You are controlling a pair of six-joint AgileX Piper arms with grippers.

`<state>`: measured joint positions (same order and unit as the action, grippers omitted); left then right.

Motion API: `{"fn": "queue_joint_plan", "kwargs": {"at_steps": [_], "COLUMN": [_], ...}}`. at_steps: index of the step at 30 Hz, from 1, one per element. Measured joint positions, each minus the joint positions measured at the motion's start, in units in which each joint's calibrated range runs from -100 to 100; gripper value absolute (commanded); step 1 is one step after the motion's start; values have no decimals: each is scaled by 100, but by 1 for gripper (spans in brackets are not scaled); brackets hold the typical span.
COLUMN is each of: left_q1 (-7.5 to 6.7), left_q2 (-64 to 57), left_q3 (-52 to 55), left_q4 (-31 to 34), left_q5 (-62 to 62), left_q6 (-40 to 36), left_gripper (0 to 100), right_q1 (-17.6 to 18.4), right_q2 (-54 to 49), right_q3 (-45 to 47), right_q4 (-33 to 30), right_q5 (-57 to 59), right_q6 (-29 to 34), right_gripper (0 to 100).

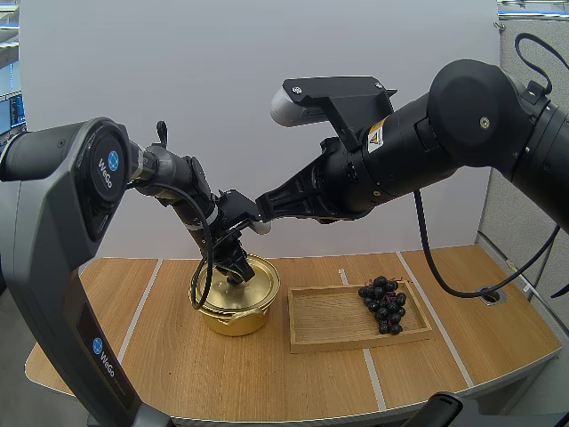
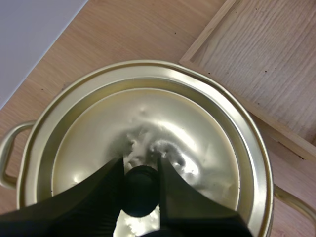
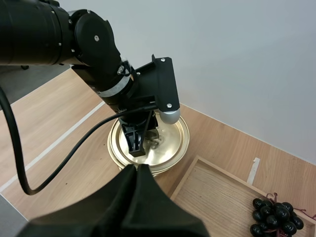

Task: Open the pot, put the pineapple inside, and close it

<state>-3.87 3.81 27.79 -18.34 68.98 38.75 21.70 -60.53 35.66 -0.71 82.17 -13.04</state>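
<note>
The counter (image 1: 178,374) carries all the items. The wooden tray (image 1: 329,338) lies near its centre. The pot (image 1: 233,322) stands just beside the tray, at the tray's 9 o'clock. It is of thin, gold-coloured metal and is judged to be light, stiff and slippery on its polished faces. It may slide on the counter if it is pulled sideways.

The lid (image 2: 197,128) is seated on the pot's rim. It is judged to be light and rigid, with no safe hold on its smooth dome, so it should be taken only by the knob and lifted straight up.

The fruit on hand is a bunch of grapes (image 1: 384,304), which rests at the 3 o'clock end of the tray. It is judged to be soft and easily crushed, and single berries may be shed. A gentle hold around the cluster or at its stem is advised.

The left tool (image 2: 140,170) is closed on the black knob (image 2: 140,195), with one finger against each side. The right tool (image 3: 137,170) is held high, to the right of the pot. Its fingers are pressed together and nothing is held in them.
</note>
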Motion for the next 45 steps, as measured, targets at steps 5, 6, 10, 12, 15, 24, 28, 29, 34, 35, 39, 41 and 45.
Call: {"fn": "queue_joint_plan", "kwargs": {"at_steps": [5,6,10,12,15,24,28,29,34,35,39,41,45], "left_q1": [0,0,0,0,0,0,0,0,0,0,0,0,0], "left_q2": [0,0,39,53,53,-440,-1138,-1336,-2388,-2635,-3528,-3996,-4882], "left_q3": [0,0,0,0,0,-393,-1039,-1246,-2335,-2539,-3212,-3497,-3796], "left_q4": [-11,-11,0,0,0,263,516,550,626,634,652,662,662], "left_q5": [96,141,411,576,699,1461,2098,2269,2799,2852,2943,2959,2977], "left_q6": [-9,-9,-9,-9,-47,-251,-387,-425,-528,-585,-737,-829,-997], "left_gripper": [35,46,85,100,100,100,100,100,100,100,100,100,100], "right_q1": [0,0,0,0,0,0,0,0,0,0,0,0,0], "right_q2": [0,0,0,0,0,0,0,0,0,0,0,0,0], "right_q3": [0,0,0,0,0,0,0,0,0,0,0,0,0], "right_q4": [0,0,0,0,0,0,0,0,0,0,0,0,0], "right_q5": [0,0,0,0,0,0,0,0,0,0,0,0,0], "right_q6": [0,0,0,0,0,0,0,0,0,0,0,0,0], "right_gripper": [0,0,0,0,0,0,0,0,0,0,0,0,0]}}
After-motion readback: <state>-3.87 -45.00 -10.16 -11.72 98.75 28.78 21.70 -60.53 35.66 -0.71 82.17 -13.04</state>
